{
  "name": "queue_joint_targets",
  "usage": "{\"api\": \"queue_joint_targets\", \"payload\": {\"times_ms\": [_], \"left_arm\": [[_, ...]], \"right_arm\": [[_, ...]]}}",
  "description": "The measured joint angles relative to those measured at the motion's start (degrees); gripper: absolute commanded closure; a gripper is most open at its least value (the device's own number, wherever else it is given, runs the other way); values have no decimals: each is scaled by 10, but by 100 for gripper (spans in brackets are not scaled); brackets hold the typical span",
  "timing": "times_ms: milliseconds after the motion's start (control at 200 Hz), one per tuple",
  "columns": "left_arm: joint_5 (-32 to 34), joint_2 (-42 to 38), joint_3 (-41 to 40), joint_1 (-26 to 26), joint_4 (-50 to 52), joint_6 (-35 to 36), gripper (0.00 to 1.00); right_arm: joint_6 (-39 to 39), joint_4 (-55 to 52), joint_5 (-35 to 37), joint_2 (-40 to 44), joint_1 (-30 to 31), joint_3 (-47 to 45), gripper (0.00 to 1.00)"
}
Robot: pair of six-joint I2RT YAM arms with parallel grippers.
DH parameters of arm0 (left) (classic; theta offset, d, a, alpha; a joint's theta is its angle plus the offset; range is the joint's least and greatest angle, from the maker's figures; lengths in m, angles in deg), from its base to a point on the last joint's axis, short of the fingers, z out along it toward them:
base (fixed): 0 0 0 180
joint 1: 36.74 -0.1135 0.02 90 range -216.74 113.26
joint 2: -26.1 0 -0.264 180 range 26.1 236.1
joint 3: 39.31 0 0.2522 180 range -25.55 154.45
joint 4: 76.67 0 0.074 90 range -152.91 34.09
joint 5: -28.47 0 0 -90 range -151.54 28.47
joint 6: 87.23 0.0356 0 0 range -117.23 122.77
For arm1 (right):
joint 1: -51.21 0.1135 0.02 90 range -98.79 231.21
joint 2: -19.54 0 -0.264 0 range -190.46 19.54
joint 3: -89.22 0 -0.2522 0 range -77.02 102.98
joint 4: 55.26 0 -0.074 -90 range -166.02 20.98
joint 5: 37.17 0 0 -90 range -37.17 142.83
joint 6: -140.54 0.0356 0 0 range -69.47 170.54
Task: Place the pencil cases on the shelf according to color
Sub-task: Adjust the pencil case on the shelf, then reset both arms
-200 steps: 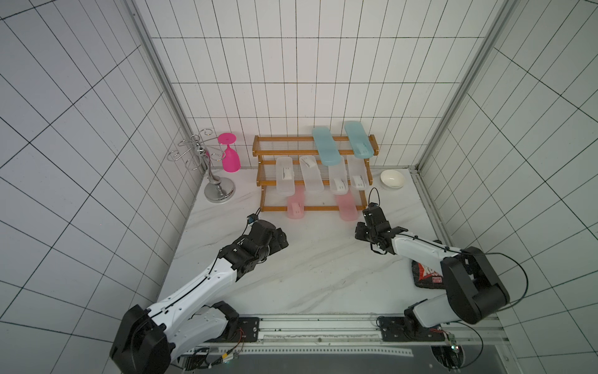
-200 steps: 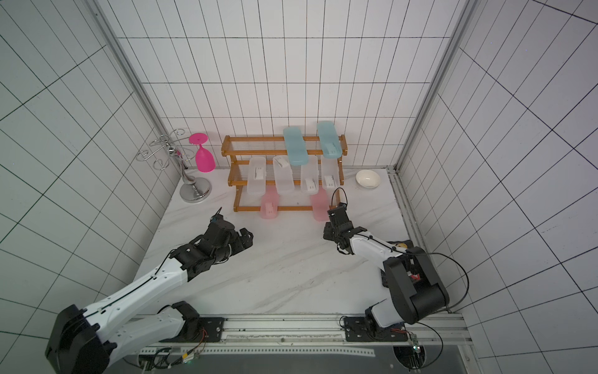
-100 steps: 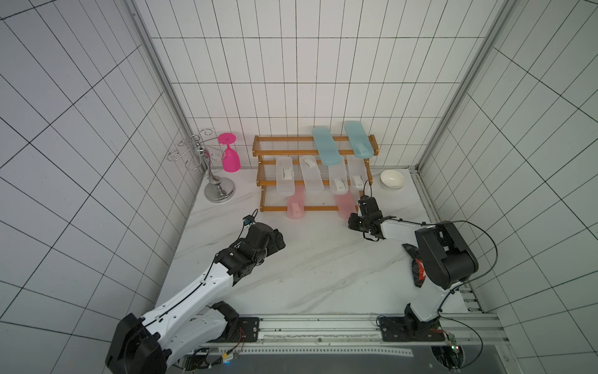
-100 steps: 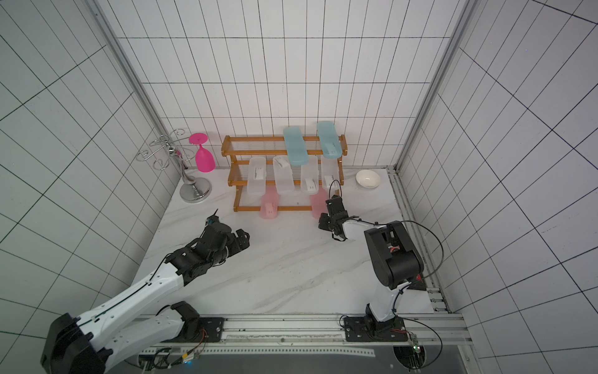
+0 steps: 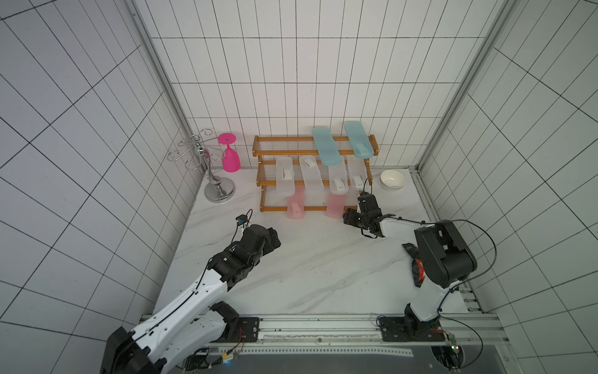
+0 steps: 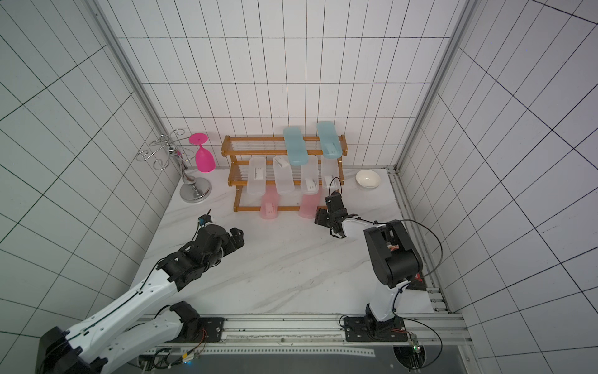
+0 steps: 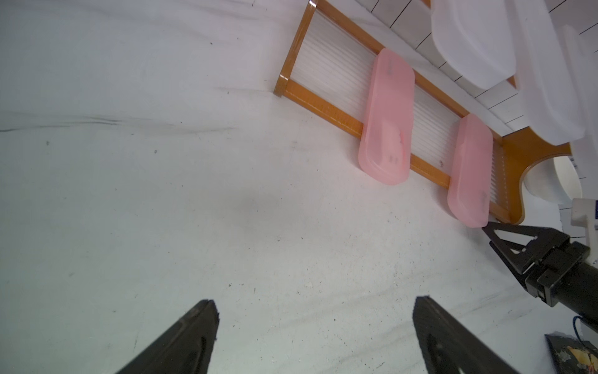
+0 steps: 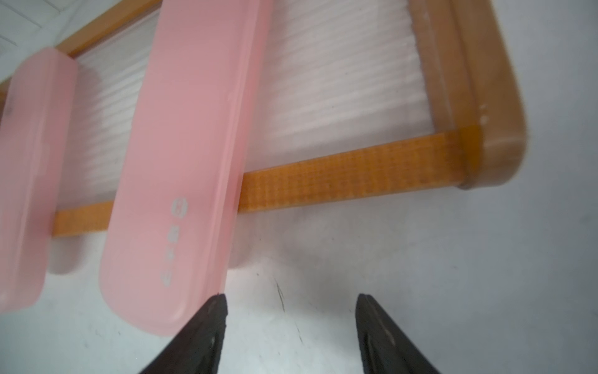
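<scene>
The shelf [image 5: 284, 138] [image 6: 255, 139] stands at the back of the table. Two light blue pencil cases [image 5: 325, 145] [image 5: 357, 139] lie on its top tier, several clear ones [image 5: 284, 176] [image 5: 338, 179] on the middle tier, and two pink ones [image 5: 295, 207] [image 5: 335, 205] on the bottom tier. My right gripper [image 5: 349, 217] [image 8: 291, 299] is open and empty just in front of the bottom tier. One of its fingertips [image 8: 216, 307] is beside the end of the right-hand pink case [image 8: 181, 168]. My left gripper [image 5: 275, 238] [image 7: 314, 302] hangs open and empty over bare table.
A silver wire stand [image 5: 210, 168] holding a pink goblet [image 5: 230, 158] is left of the shelf. A white bowl [image 5: 392, 178] sits to its right. A red and black packet [image 5: 415, 268] lies by the right arm's base. Tiled walls close in three sides.
My right gripper has moved left toward the shelf's bottom tier, and its jaws have gone from shut to open. The left arm has barely shifted.
</scene>
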Motion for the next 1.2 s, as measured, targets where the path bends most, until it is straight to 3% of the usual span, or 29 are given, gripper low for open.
{"api": "queue_joint_targets", "payload": {"times_ms": [175, 270, 365, 455, 610, 750, 850, 930, 1000, 1199], "left_arm": [[44, -31, 20, -5, -11, 53, 2], [50, -36, 32, -27, -20, 63, 1], [38, -42, 25, -62, -46, 78, 1], [16, -41, 16, -88, -72, 114, 2], [19, -34, 10, -93, -119, 196, 2], [82, -35, -54, -99, -248, 280, 1], [99, -9, -94, -150, -315, 306, 2], [105, 32, -106, -204, -356, 317, 2], [116, 71, -120, -227, -407, 329, 2], [118, 204, -206, -234, -615, 386, 2]], "right_arm": [[-3, -31, 27, 125, 0, -66, 16], [-3, -18, -6, 170, 0, -94, 16], [-4, -12, -25, 175, 13, -105, 0], [-7, -14, -15, 196, 29, -128, 1], [-22, -52, 97, 312, 34, -160, 1], [-113, -52, 200, 389, -11, -160, 1], [-167, -37, 194, 384, -104, -160, 1], [-163, -20, 147, 354, -217, -162, 0], [-158, 22, 138, 316, -280, -176, 1], [-183, 163, 118, 195, -292, -235, 2]]}}
